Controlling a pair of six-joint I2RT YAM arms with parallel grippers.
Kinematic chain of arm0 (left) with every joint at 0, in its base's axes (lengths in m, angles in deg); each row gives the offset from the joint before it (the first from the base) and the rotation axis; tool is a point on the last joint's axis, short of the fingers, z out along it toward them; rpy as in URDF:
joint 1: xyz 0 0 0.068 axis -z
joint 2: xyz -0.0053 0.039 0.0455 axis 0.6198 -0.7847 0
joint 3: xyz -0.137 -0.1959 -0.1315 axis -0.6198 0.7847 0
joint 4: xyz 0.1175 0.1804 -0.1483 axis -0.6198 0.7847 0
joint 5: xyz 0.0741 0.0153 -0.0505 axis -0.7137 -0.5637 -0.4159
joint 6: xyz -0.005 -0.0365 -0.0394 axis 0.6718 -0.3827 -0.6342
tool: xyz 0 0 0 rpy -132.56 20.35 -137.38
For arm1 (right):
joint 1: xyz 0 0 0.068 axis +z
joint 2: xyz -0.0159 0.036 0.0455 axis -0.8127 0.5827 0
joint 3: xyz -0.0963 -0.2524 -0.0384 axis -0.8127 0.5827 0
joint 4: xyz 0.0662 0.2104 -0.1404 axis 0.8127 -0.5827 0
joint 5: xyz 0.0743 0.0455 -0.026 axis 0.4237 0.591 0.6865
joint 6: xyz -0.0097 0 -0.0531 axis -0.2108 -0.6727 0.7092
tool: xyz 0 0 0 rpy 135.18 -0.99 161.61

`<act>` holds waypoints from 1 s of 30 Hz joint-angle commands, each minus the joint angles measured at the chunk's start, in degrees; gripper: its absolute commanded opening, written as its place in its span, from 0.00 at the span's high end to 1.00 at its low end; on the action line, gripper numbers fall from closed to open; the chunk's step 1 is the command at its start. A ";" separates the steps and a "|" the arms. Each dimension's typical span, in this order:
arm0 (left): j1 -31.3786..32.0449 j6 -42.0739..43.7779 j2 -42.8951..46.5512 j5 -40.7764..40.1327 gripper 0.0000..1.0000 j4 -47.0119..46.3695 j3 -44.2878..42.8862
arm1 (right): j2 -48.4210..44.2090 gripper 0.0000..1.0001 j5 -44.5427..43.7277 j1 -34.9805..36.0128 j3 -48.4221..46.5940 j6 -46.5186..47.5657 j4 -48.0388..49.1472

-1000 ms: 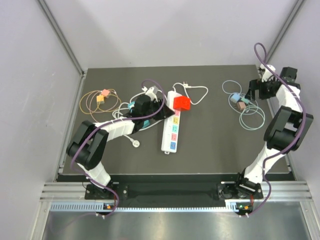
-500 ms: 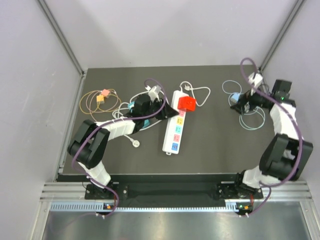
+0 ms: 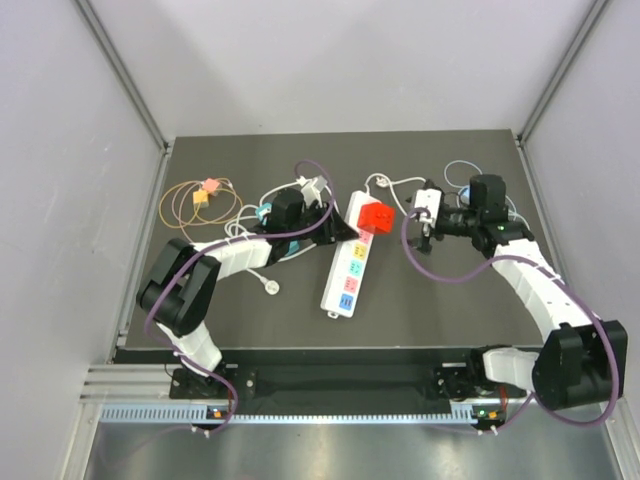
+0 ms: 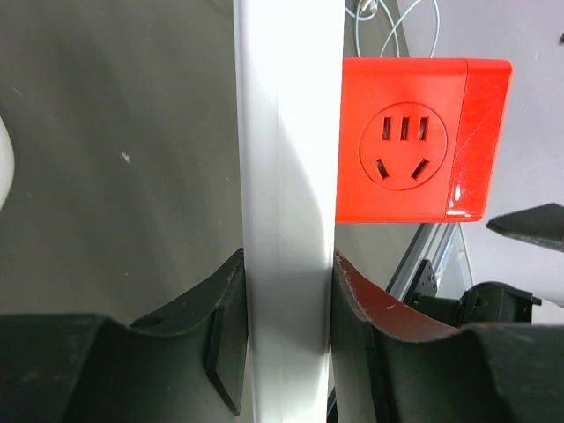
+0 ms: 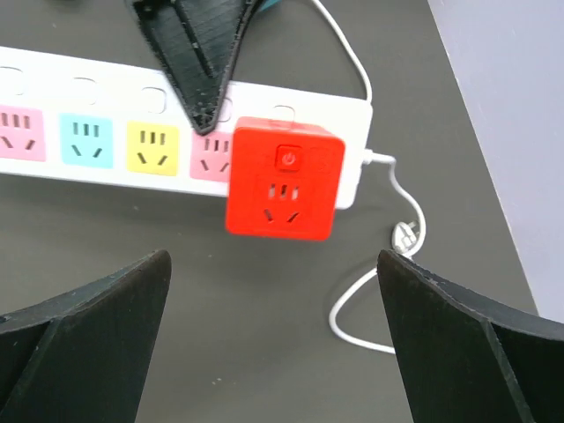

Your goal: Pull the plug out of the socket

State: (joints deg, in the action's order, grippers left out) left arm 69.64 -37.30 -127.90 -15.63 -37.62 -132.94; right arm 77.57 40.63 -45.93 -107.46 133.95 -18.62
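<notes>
The socket [image 3: 346, 262] is held up above mid-bench, its long axis running from the far edge toward the near one. The red plug [image 3: 376, 217] sits on its far end. Our left gripper [image 4: 286, 291] clamps the socket across its thickness, just beside the plug. Our right gripper [image 5: 273, 260], spread wide and empty, faces the plug from the right-edge side, near but apart. We cannot tell how deep the plug sits.
</notes>
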 commanded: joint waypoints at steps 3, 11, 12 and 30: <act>1.01 0.22 2.04 3.60 1.00 -2.81 -3.41 | 2.59 0.00 -4.43 5.19 -4.89 0.90 4.70; 1.10 0.66 2.92 3.69 1.00 -1.67 -3.76 | 7.07 0.00 -8.20 10.82 -6.57 1.08 4.42; 1.10 0.66 3.01 3.69 1.00 -1.67 -3.59 | 7.51 0.00 -8.38 11.00 -7.18 0.73 4.33; 1.28 0.31 5.20 3.60 1.00 -4.04 -0.87 | 15.16 0.06 -15.42 14.43 -11.31 -1.56 3.20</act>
State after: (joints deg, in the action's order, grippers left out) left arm 70.66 -36.25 -127.62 -14.87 -34.06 -133.12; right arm 92.23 25.66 -32.42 -115.42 133.05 -15.25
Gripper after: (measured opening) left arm 0.408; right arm 0.946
